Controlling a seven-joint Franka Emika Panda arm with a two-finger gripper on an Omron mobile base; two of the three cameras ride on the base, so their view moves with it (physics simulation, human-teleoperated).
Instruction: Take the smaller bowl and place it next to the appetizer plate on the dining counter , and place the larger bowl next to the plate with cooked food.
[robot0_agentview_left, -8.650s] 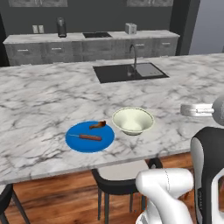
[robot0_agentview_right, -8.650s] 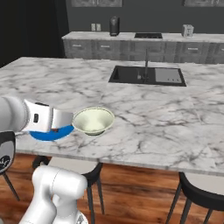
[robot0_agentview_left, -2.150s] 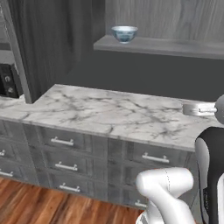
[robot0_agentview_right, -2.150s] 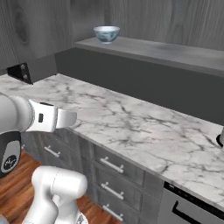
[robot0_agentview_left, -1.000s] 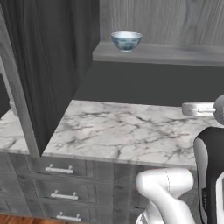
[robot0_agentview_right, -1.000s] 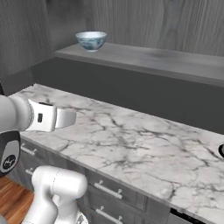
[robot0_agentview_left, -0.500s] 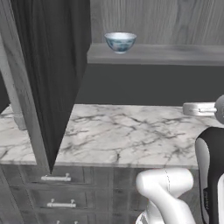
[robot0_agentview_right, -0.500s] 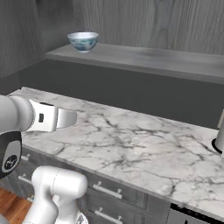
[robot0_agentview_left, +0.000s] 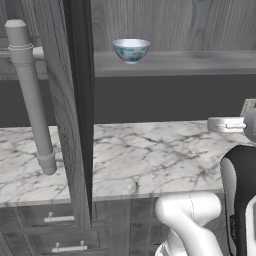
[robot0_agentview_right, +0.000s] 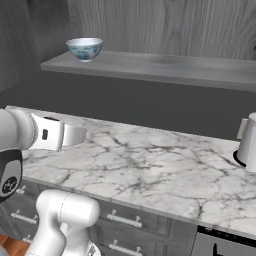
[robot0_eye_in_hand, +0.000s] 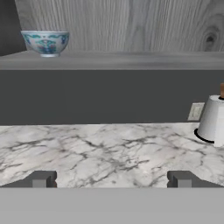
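The smaller bowl (robot0_agentview_left: 131, 50) (robot0_agentview_right: 84, 48) (robot0_eye_in_hand: 45, 42), white with a blue pattern, stands upright on a grey shelf (robot0_agentview_right: 175, 67) against the wood wall, above a marble counter. My gripper (robot0_eye_in_hand: 111, 180) is open and holds nothing; its two dark fingertips (robot0_eye_in_hand: 43, 179) stand far apart over the counter. It hovers well below the bowl and to its right, short of the shelf. The larger bowl, both plates and the dining counter are out of view.
An open dark cabinet door (robot0_agentview_left: 77, 115) with a long grey bar handle (robot0_agentview_left: 30, 95) stands at the left. A white kettle-like pot (robot0_agentview_right: 248, 140) (robot0_eye_in_hand: 212, 119) sits at the counter's right end, by a wall outlet (robot0_eye_in_hand: 195, 111). Grey drawers (robot0_agentview_right: 125, 220) run under the counter.
The whole picture has shifted a little: the base has kept moving, so the shelf and bowl now sit slightly further left and the cabinet door's handle shows. The gripper stays open.
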